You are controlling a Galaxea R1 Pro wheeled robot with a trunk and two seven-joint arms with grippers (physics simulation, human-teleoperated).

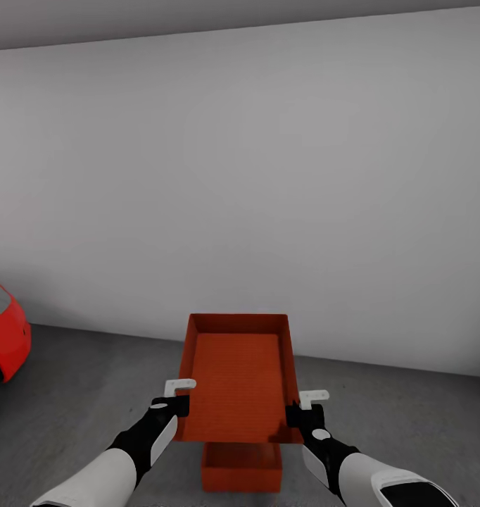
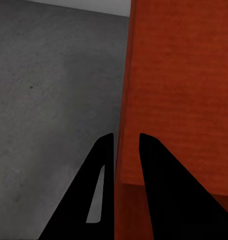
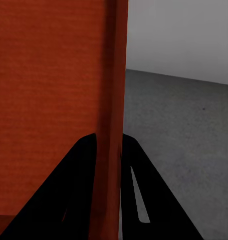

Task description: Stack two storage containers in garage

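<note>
Both hands [image 1: 175,394] [image 1: 302,407] clamped on upper container [image 1: 238,373] above grey garage floor [image 1: 92,394].

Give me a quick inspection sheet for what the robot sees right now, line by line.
Surface: grey concrete floor.
Job's things: one orange bin held up by both side walls; second orange bin on the floor below it.
Clutter: nothing seen.
Grippers: left gripper clamps the held bin's left wall, right gripper its right wall.
Cables: nothing seen.
Surroundings: plain pale wall; red car at the left.
</note>
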